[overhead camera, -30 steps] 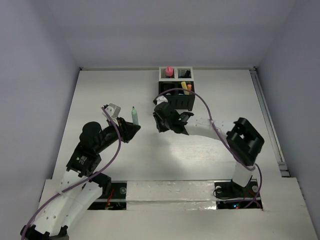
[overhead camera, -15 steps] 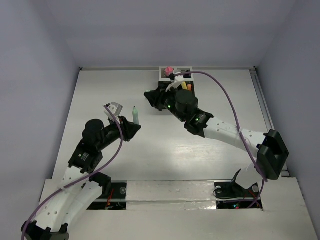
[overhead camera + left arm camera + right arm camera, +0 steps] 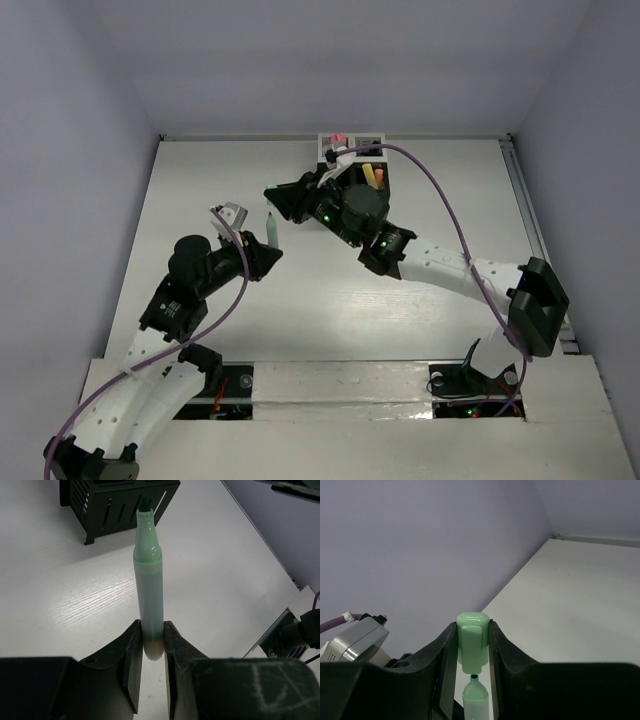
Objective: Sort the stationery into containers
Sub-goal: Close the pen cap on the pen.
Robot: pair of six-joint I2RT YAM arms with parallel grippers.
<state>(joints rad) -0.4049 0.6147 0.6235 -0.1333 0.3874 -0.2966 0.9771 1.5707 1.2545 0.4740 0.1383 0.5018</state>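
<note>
My left gripper (image 3: pixel 264 255) (image 3: pixel 152 641) is shut on the base of an uncapped light green marker (image 3: pixel 270 230) (image 3: pixel 148 585) and holds it upright above the table. My right gripper (image 3: pixel 277 197) (image 3: pixel 472 641) is shut on the matching green cap (image 3: pixel 472 642), which hangs just above the marker's tip (image 3: pixel 474 679), a small gap between them. The mesh organizer (image 3: pixel 372 147) (image 3: pixel 117 505) stands at the back middle, largely hidden by my right arm. A pink tube (image 3: pixel 338 137), a yellow pen (image 3: pixel 369 177) and an orange one (image 3: pixel 379 177) stick out of it.
White table with walls on the left, back and right. A metal rail (image 3: pixel 535 240) runs along the right edge. The right arm's purple cable (image 3: pixel 440 200) arcs over the organizer. The arm bases sit at the near edge.
My right arm swung from mid-table up past the organizer and left, bringing the green cap over the marker's tip. My left gripper with the marker has barely moved.
</note>
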